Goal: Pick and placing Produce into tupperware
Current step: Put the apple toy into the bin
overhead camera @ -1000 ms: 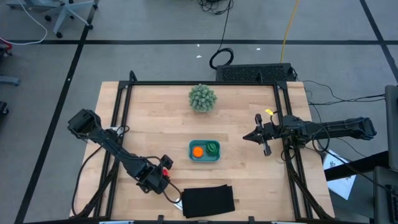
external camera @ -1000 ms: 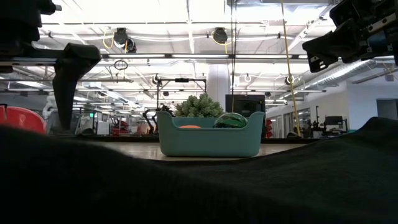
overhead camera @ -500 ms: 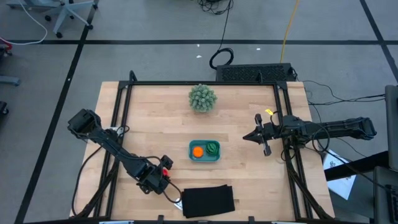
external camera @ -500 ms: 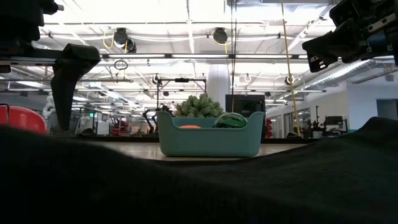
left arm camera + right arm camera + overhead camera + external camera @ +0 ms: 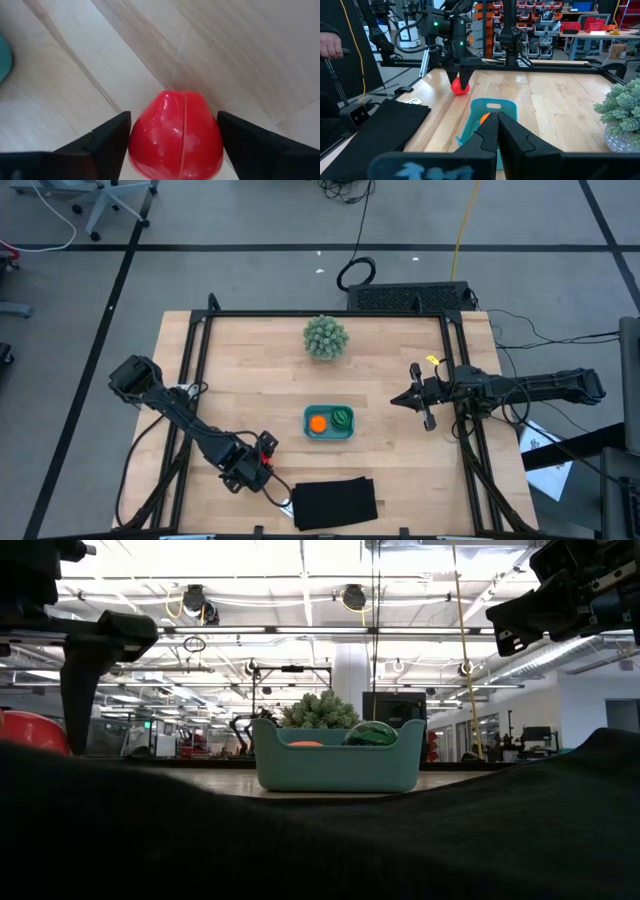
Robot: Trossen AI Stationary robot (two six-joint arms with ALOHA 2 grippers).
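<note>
High view first: I see the teal tupperware tub (image 5: 329, 422) near the middle of the wooden table (image 5: 250, 370), already holding the orange ball (image 5: 318, 422) and the dark green striped piece (image 5: 343, 418) side by side. That leaves one piece outside, the red lumpy one (image 5: 268, 443), lying on the bare wood well to the left of the tub, near a black flat mat (image 5: 334, 502) at the table's front edge. My left gripper (image 5: 262, 457) is down over it. Its wrist camera shows the red piece (image 5: 175, 135) sitting between the two dark fingers (image 5: 107, 140), which are spread to either side; I judge I have them straddling it so one squeeze will catch it across the middle. I cannot tell whether the pads touch it yet. My right gripper (image 5: 422, 405) waits over the table's right side, fingers pressed together, clear of the tub. A pale green potted succulent (image 5: 326, 337) sits at the far edge, untouched.
</note>
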